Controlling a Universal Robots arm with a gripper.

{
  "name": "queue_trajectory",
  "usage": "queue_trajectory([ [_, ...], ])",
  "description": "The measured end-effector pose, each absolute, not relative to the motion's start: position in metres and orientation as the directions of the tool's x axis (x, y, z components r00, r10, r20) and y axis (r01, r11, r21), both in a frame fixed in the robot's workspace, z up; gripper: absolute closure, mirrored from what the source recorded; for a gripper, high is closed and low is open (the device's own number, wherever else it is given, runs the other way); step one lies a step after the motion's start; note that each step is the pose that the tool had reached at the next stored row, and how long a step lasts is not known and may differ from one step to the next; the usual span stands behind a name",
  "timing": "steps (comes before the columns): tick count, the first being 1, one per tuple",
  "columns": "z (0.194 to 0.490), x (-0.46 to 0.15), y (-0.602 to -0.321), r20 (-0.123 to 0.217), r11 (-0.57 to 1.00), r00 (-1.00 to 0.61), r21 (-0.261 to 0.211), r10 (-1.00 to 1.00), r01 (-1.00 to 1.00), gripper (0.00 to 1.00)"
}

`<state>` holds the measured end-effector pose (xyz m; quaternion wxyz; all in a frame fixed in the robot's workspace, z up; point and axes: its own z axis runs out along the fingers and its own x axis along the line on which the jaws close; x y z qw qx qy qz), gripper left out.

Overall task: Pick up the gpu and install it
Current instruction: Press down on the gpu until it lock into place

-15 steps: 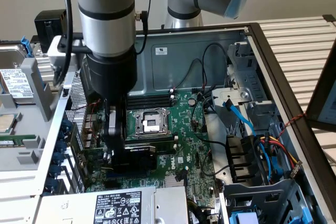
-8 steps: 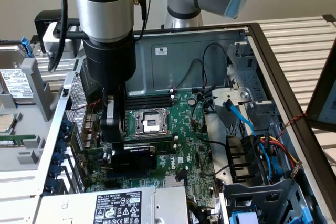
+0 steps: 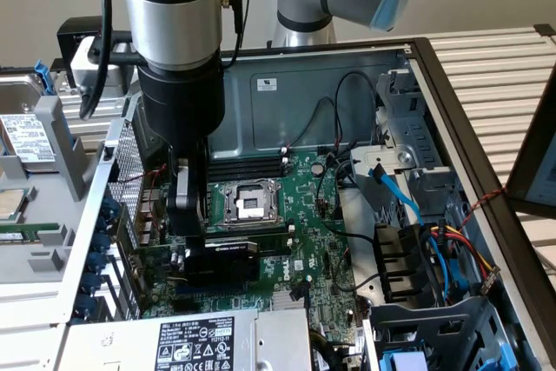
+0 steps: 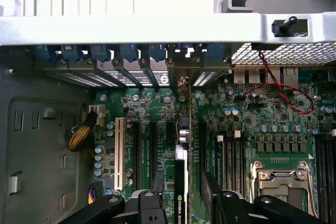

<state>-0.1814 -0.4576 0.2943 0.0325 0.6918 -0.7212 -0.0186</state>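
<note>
Gripper [image 3: 193,234] stands directly above the gpu [image 3: 221,251], fingers spread either side of the card's long edge, which runs toward 3 o'clock on the motherboard [image 3: 304,215], not clamping it

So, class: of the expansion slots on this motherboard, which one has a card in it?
The slot directly beneath the gripper: the gpu stands in it, while the white slot beside it is bare.

The gpu [image 3: 224,254] is a small black-shrouded card with faint green lettering on its face. It stands on edge on the green board inside the open case, just nearer than the CPU socket, toward the exterior view's left. In the wrist view the gpu [image 4: 180,195] shows edge-on as a thin strip running toward the case's slot openings.
</note>
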Motion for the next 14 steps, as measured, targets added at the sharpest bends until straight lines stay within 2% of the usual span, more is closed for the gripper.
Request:
queue_trajectory([
  [1, 0.2943, -0.1814, -0.4576, 0.021, 0.042, -0.041, 0.072, -0.999, -0.997, 0.60],
  [2, 0.2943, -0.1814, -0.4576, 0.021, 0.042, -0.041, 0.072, -0.999, -0.997, 0.67],
  [3, 0.2943, -0.1814, -0.4576, 0.021, 0.042, -0.041, 0.072, -0.999, -0.997, 0.67],
  [5, 0.2943, -0.1814, -0.4576, 0.021, 0.042, -0.041, 0.072, -0.999, -0.997, 0.79],
  [7, 0.2943, -0.1818, -0.4574, 0.021, 0.042, -0.041, 0.072, -0.999, -0.997, 0.79],
  [8, 0.2943, -0.1823, -0.4571, 0.021, 0.042, -0.041, 0.072, -0.999, -0.997, 0.89],
  [14, 0.2884, -0.1899, -0.4529, 0.022, 0.042, -0.041, 0.072, -0.999, -0.997, 0.89],
])
